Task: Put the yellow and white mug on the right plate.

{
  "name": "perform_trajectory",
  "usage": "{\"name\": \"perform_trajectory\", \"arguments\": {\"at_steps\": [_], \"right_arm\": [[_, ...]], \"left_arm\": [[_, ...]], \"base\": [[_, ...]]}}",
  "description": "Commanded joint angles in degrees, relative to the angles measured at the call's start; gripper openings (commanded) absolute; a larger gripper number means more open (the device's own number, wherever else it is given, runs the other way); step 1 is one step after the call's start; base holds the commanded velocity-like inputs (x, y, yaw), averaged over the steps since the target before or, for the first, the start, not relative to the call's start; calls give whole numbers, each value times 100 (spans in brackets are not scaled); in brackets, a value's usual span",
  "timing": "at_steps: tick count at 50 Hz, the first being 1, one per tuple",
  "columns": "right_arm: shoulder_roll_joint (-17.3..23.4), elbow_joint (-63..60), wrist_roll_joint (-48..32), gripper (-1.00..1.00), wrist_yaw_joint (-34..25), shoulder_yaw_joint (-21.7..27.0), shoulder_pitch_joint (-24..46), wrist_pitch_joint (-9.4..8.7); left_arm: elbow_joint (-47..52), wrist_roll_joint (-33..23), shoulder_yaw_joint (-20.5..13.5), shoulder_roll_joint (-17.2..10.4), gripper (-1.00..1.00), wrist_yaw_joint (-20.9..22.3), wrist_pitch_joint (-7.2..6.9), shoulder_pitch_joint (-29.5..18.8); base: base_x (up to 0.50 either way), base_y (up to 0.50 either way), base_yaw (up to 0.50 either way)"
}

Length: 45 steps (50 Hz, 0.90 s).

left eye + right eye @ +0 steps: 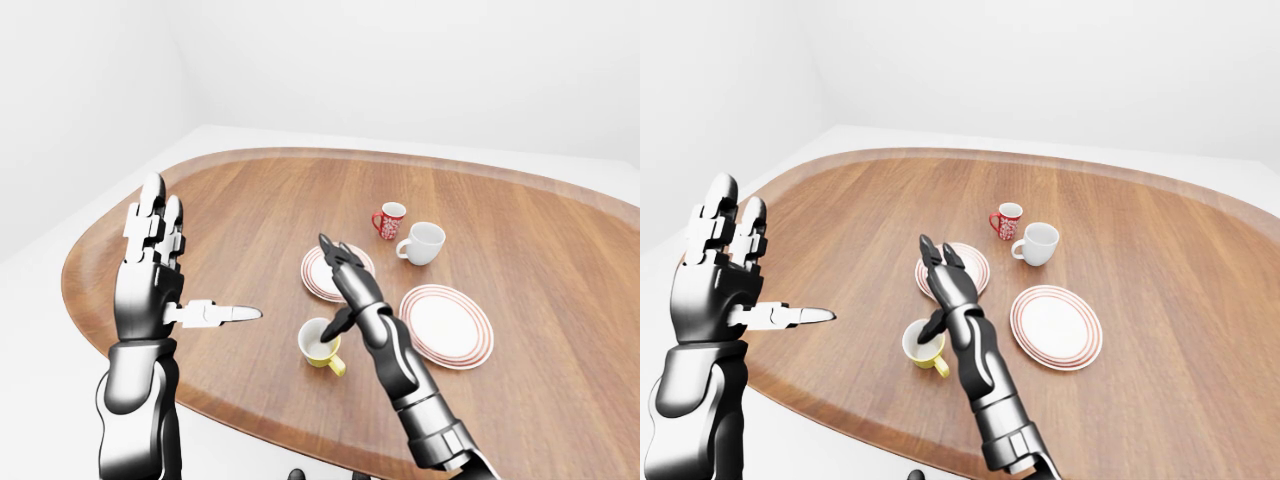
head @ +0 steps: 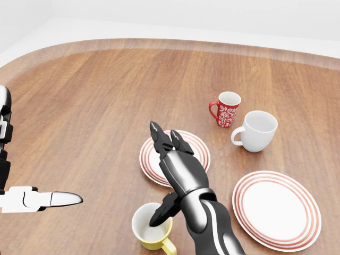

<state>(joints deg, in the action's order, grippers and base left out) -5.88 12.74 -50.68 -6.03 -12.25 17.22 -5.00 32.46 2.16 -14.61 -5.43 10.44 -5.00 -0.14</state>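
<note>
Mug (image 2: 152, 227) first: the yellow one with the white inside stands upright on the wooden table (image 2: 90, 106), near the lower edge of the head view, its handle turned toward the bottom right. Every other thing is placed from it. Just above it in that view lies a red-ringed plate (image 2: 154, 162), and to its right, a little apart, lies the second red-ringed plate (image 2: 277, 209), the one the mug is meant for, with nothing on it. Farther up and to the right of the mug stand a red patterned mug (image 2: 227, 109) and a white mug (image 2: 257, 130), close together.

Over the mug hangs the right hand (image 2: 171, 175), fingers spread wide and holding nothing. Its two long fingers point away over the nearer plate, while the thumb (image 2: 162, 210) dips toward the mug's mouth (whether it touches the rim I cannot tell). That looks like lining up a pinch on the mug's wall, thumb inside and fingers outside.

Well to the left of the mug, the left hand (image 1: 155, 270) is raised off the table's edge, fingers up, thumb out, empty; probably kept clear of the work.
</note>
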Motion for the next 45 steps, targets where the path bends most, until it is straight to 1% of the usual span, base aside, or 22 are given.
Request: {"name": "perform_trajectory", "arguments": {"at_steps": [1, 10, 15, 33, 45], "right_arm": [[-47, 425, -50, 100, 184, -26, 34, 0], [-80, 806, 2, 100, 328, -21, 99, 0], [-89, 1221, 11, 100, 552, -4, 183, 0], [-110, 2207, 23, 100, 1032, 44, 382, 0], [-175, 2575, -27, 100, 1213, 5, 425, 0]], "left_arm": [[25, 7, -2, -1, 100, 4, 0, 3], [20, -17, 31, 18, 100, 3, 0, 28], [-15, -21, 27, 17, 100, 12, 0, 25], [-70, -47, 62, 23, 100, 12, 0, 33], [-73, -47, 61, 25, 100, 14, 0, 33]], "base": [[0, 0, 0], [0, 0, 0], [0, 0, 0], [0, 0, 0], [0, 0, 0]]}}
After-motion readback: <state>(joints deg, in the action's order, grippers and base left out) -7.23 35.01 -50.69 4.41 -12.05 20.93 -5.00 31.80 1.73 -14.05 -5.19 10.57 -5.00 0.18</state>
